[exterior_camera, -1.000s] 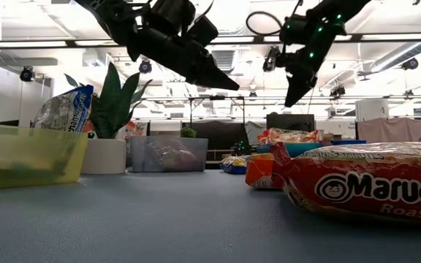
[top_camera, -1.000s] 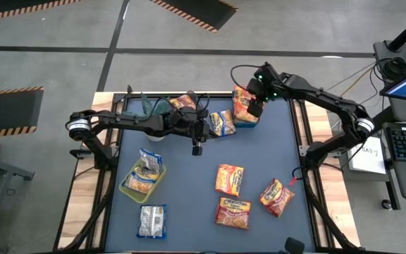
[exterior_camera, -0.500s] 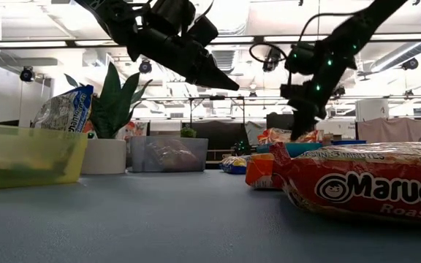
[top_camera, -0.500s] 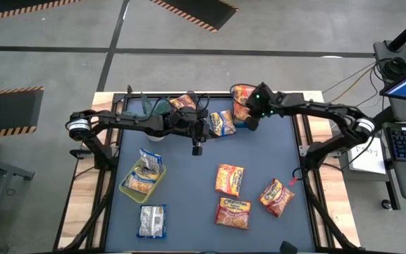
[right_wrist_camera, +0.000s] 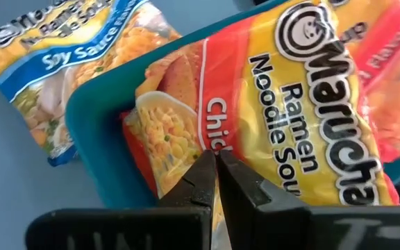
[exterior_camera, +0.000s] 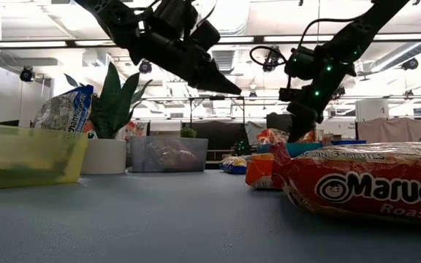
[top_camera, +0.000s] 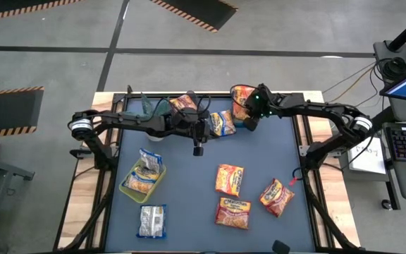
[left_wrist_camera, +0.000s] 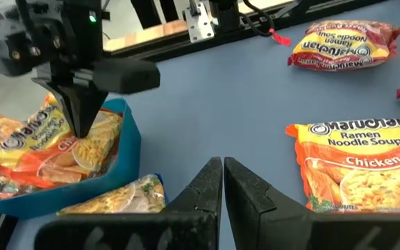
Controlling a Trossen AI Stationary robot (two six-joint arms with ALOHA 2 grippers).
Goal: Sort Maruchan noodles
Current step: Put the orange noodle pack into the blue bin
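Blue-topped table (top_camera: 189, 197) on a wooden base. Directly on the surface: three orange-red packets (top_camera: 230, 179) grouped toward the right front, one whitish packet (top_camera: 151, 221) at the left front, a yellow-and-blue packet (top_camera: 222, 123) beside a teal bin (top_camera: 246, 121), a yellow bin (top_camera: 127, 190) — left side — and a potted plant (top_camera: 146, 109) at the rear.
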